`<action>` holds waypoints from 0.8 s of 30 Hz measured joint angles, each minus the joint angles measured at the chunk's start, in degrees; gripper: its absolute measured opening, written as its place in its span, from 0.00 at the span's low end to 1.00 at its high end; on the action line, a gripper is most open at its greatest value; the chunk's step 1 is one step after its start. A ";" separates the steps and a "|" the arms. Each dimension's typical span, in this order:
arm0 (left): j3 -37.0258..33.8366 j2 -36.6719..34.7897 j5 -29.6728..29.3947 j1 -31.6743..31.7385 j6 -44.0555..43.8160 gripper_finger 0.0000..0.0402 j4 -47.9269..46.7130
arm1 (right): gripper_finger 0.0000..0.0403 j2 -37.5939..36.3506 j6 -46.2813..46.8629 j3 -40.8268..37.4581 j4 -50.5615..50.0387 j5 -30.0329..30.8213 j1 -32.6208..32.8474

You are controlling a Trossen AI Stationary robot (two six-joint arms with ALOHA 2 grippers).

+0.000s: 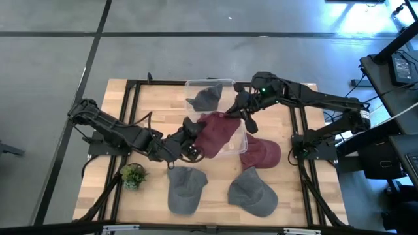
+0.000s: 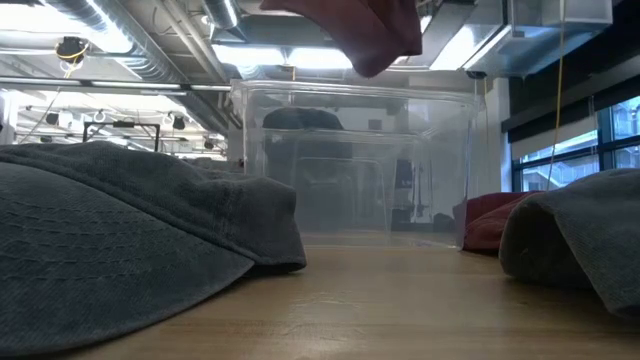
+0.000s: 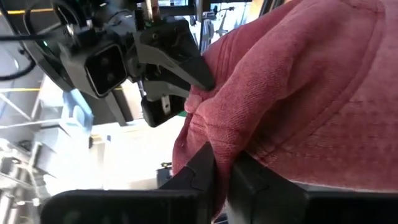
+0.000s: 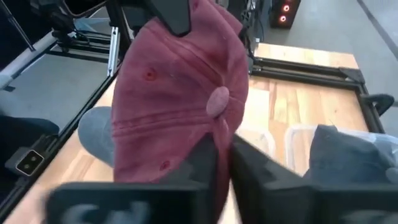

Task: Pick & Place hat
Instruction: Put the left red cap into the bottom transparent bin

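Where both end effectors pinch: red hat (image 1: 219, 130)

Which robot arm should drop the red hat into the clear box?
Probably the right: its gripper pinches the red hat right above the clear box, while the left gripper holds the hat's outer edge.

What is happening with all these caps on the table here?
Both arms hold one dark red cotton cap in the air over the near edge of the clear plastic bin. The left gripper pinches one side of it, the right gripper the other. A grey cap already lies inside the bin. On the wooden table wait a second red cap and two more grey caps, beside a small potted plant.
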 joint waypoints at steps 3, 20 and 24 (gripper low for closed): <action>0.00 -0.23 0.97 0.86 -1.24 0.06 -0.06 | 0.03 -0.01 -0.92 0.00 0.00 0.11 -0.02; 0.00 -5.88 10.11 4.80 -21.12 0.15 -7.25 | 0.01 -0.45 -9.71 0.00 3.16 8.61 -0.02; 0.00 -6.60 11.48 6.37 -26.15 0.24 -8.75 | 0.01 -0.51 -11.74 0.12 3.74 8.68 -0.02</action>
